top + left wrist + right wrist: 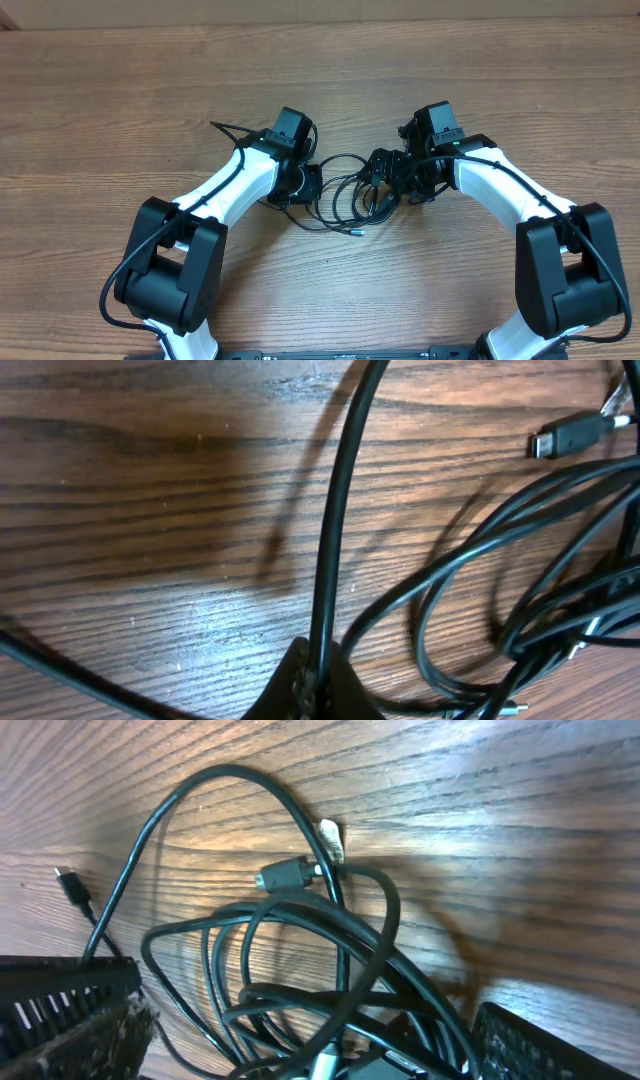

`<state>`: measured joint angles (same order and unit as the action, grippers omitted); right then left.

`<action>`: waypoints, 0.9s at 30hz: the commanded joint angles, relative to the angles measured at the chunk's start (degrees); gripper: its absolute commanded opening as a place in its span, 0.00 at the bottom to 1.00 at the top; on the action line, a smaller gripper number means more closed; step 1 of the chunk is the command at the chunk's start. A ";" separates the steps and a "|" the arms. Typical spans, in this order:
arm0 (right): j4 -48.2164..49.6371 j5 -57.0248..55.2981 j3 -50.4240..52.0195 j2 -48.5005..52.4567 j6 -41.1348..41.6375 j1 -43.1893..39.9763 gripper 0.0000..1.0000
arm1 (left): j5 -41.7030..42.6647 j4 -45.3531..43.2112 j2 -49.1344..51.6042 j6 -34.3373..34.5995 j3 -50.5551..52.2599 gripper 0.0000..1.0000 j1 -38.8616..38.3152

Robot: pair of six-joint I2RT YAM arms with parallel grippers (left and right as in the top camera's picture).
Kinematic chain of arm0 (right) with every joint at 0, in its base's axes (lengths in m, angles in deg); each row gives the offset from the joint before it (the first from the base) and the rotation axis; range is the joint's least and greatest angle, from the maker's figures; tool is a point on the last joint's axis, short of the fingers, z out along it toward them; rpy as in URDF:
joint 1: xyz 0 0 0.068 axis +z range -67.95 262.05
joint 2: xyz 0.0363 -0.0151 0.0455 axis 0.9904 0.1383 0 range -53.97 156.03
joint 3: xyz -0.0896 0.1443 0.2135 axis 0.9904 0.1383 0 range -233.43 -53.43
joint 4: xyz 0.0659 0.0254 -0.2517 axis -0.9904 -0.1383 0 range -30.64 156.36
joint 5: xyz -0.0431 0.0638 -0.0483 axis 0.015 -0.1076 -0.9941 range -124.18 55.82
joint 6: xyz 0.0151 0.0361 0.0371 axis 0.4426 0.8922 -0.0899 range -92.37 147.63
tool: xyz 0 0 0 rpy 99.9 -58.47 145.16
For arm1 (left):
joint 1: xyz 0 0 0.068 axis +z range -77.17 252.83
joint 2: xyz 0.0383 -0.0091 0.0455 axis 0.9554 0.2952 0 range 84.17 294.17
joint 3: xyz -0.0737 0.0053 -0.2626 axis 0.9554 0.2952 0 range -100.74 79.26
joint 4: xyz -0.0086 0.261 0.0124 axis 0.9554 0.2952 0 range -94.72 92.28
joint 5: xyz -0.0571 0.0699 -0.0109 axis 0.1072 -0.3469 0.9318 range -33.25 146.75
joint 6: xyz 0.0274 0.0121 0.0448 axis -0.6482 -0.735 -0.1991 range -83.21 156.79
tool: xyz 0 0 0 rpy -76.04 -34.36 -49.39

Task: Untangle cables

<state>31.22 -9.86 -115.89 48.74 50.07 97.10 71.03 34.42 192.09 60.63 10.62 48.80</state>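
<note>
Black left end effector [310,675] low, tight on cables [336,510]

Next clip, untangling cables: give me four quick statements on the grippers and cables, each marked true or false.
1. The left gripper is shut on a cable. True.
2. The right gripper is shut. False: it is open, its fingers standing wide apart.
3. The cables lie in separate straight lines. False: they loop together in one tangle between the two arms.
4. The table has a wood-grain top. True.
</note>
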 commanded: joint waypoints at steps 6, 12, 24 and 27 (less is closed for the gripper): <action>0.20 2.03 0.28 0.20 1.81 0.15 0.35 | -0.35 -0.28 0.74 -0.24 -0.83 0.04 -0.44; 0.22 -2.08 0.70 0.20 4.46 0.37 0.04 | -0.33 -0.39 0.74 -0.22 -0.83 0.04 -0.44; 0.22 -14.47 2.47 0.20 9.75 0.20 0.08 | -7.21 -1.79 0.74 0.00 -0.83 0.04 -0.37; 1.25 -14.47 2.47 0.20 9.77 0.22 0.08 | -8.96 -3.96 0.74 0.00 -0.83 0.04 -0.37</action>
<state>31.40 -21.25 -113.75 48.74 59.14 97.14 66.73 32.19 192.09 60.63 10.59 48.80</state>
